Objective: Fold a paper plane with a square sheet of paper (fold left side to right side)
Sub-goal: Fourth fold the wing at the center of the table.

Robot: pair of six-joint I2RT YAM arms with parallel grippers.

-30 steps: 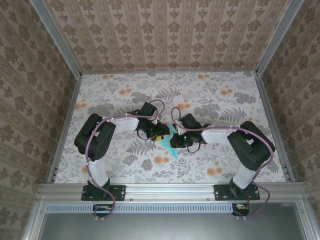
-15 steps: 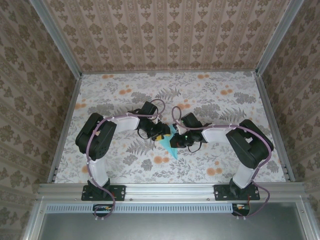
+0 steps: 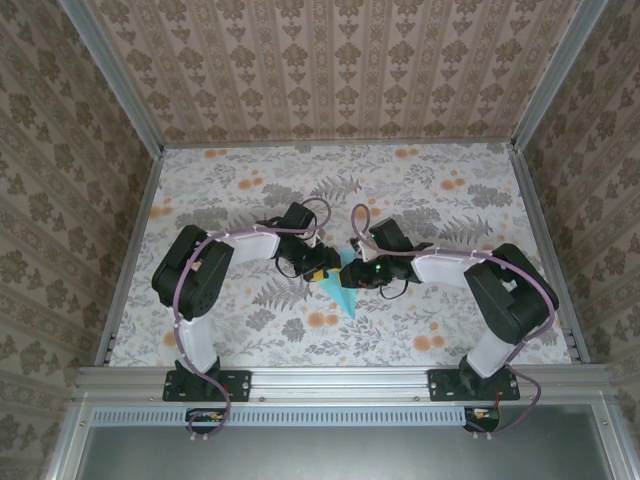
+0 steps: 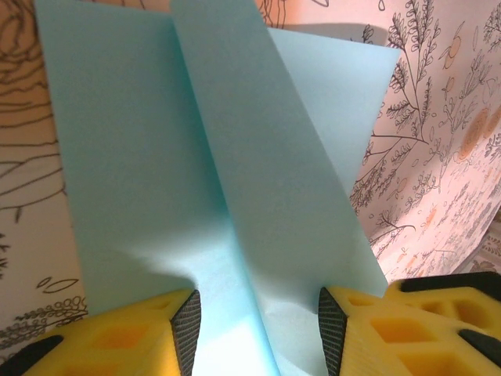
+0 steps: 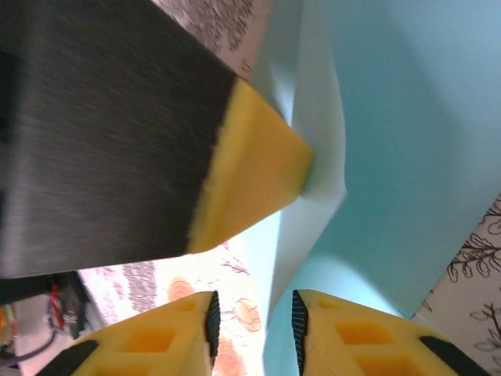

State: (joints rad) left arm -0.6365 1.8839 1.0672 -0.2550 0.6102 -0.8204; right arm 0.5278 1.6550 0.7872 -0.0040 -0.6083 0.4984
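At desk (image 3: 470,200) centre lies one creased blue sheet of paper (image 3: 344,296), its point toward 6 o'clock. Two hands meet over it. My left hand (image 3: 323,268), at its 10 o'clock, is spread astride a folded flap. My right hand (image 3: 354,277), at 2 o'clock, is parted around a raised edge.

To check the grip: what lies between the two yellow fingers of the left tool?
The thin light blue creased paper sheet lies in the gap between the fingers of the left tool, as the left wrist view shows.
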